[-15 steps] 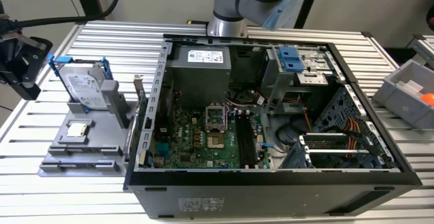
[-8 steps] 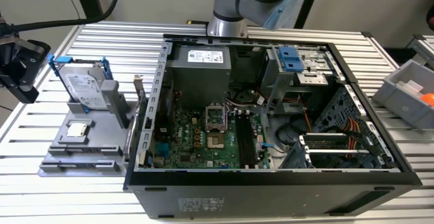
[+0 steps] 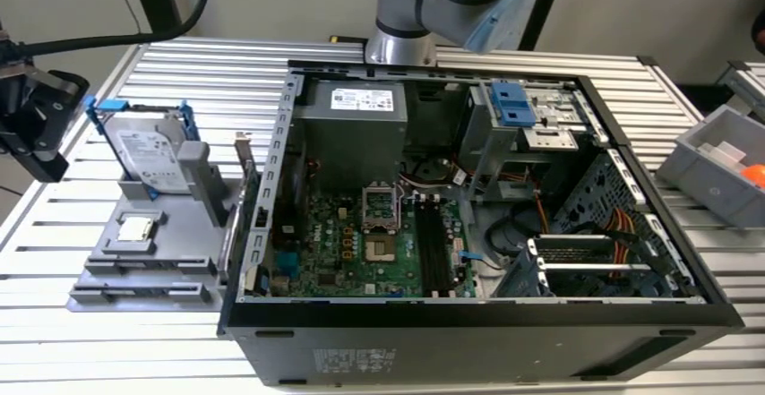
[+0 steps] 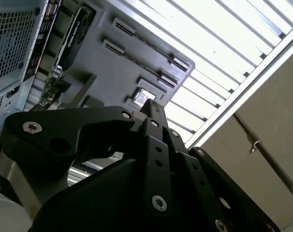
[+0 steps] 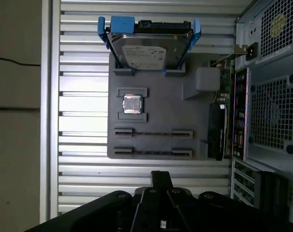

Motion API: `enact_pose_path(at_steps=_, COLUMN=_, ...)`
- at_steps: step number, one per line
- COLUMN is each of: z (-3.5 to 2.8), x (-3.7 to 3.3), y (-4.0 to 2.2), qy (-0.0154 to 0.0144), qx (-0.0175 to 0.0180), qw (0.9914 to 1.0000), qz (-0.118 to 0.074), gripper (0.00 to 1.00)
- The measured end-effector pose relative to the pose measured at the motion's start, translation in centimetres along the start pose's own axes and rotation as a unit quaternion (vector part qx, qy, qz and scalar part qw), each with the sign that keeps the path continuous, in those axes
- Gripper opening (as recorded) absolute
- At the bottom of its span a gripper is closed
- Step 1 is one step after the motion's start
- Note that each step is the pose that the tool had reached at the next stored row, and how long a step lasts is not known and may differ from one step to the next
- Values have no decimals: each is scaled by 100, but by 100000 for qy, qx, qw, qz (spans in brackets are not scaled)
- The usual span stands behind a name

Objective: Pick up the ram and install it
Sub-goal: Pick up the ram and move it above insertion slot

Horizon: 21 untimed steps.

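Furthest to the exterior view's left, the arm's black hand [image 3: 43, 158] hangs above the slatted aluminium worktop [image 3: 179, 64]. In the first wrist view its fingers [image 5: 157, 180] lie pressed together, with nothing visible between them, just short of the near edge of the flat grey holding fixture [image 3: 192, 244].

On that fixture the silver hard drive in a blue-handled frame [image 3: 150, 153] leans upright at the far end. The small square grey processor chip [image 3: 135, 227] sits in its pocket in front of it. Nearest the hand are two long narrow cradles [image 5: 153, 133]. Only a thin dark line runs along each, and I cannot tell whether the ram lies in either.

Just beside the fixture, to the right, lies the open black computer case [image 3: 478, 341]. Its green motherboard [image 3: 347, 252] faces up, with long dark memory slots [image 3: 434, 243] near the middle. Whether the ram sits in one of them I cannot tell either.

At the far right stands a grey plastic bin [image 3: 717, 162].
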<state>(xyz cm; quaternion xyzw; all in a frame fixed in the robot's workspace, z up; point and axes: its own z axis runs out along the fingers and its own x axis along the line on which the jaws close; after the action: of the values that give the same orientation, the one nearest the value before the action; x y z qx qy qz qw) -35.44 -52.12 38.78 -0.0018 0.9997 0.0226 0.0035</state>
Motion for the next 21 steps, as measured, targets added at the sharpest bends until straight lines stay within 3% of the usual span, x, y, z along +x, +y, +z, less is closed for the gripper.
enact_pose_path(at_steps=21, z=0, x=0, y=0, qy=222, qx=-3, qw=100000, qz=7, gripper=0)
